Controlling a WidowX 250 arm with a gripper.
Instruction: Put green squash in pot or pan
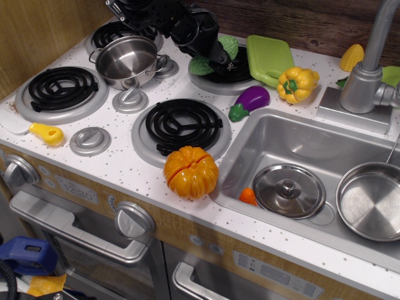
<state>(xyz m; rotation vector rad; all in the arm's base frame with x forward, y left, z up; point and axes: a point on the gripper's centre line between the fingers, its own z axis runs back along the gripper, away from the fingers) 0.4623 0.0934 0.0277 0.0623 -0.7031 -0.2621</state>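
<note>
The green squash [229, 45] is light green and bumpy, with its darker leafy end [200, 65] pointing down-left. It lies on the back right burner [232, 74]. My black gripper [219, 58] reaches in from the upper left and is shut on the squash's middle, hiding part of it. The small deep steel pot [128, 60] stands empty on the back left burner area, a short way left of the gripper.
A green board [269, 58], yellow pepper [297, 84] and purple eggplant [250, 100] lie right of the burner. An orange pumpkin [190, 172] sits at the front. The sink [294, 140] holds a lid [289, 190] and a shallow pan [372, 201]. The tap [369, 75] stands at the back right.
</note>
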